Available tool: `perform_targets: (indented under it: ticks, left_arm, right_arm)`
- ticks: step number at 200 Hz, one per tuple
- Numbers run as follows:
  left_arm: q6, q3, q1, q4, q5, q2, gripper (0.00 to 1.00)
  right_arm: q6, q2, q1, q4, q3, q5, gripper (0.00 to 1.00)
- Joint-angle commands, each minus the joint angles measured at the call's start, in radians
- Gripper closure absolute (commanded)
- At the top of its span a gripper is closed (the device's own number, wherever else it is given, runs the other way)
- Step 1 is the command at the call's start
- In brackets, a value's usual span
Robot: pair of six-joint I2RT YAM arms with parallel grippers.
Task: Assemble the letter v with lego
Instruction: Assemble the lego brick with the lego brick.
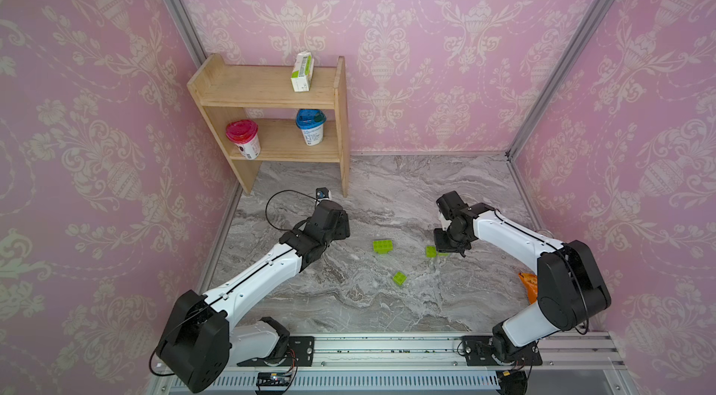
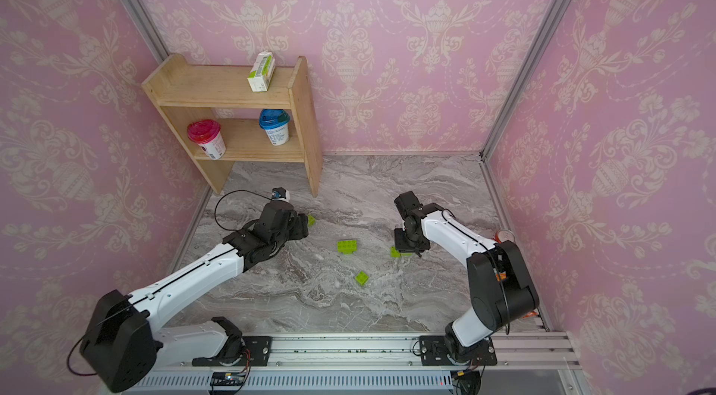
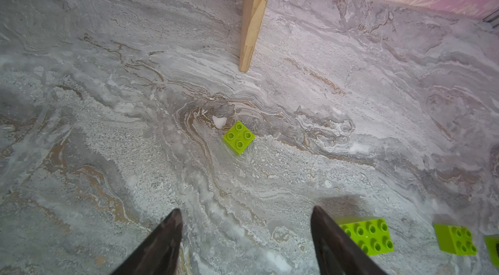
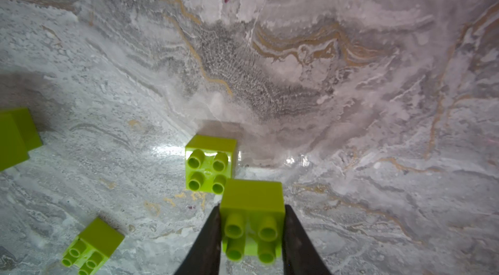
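V barely begun: right jaws grip a square brick [image 4: 252, 198] beside a second brick [image 4: 210, 164]; left jaws gape empty (nothing visibly joined).

Lime-green lego [image 1: 382, 246] — grey-veined marble table [image 1: 387, 187], pink walls [image 1: 426, 25] w/ cream damask, tan wood shelf [image 1: 252, 90]

Pink damask wallpaper [image 1: 426, 44] enclosed your workspace on three sides, meeting at aluminium corner posts [image 1: 576, 52]. You worked over a grey marbled tabletop [image 1: 387, 187]. A two-tier wooden shelf [image 1: 252, 87] stood in the far-left corner against the back wall. Lighting was soft, with faint glare on the marble.
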Motion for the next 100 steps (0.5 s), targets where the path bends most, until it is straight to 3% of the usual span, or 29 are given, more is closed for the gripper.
perform_targets:
  ticks: [1, 100]
  left_arm:
    - [0.132, 0.066, 0.010, 0.002, -0.004, 0.086, 0.24]
    - [0.227, 0.184, 0.159, 0.128, 0.050, 0.361, 0.22]
  right_arm:
    - [0.030, 0.010, 0.020, 0.037, -0.020, -0.027, 0.91]
    - [0.024, 0.045, 0.026, 0.047, -0.021, -0.007, 0.91]
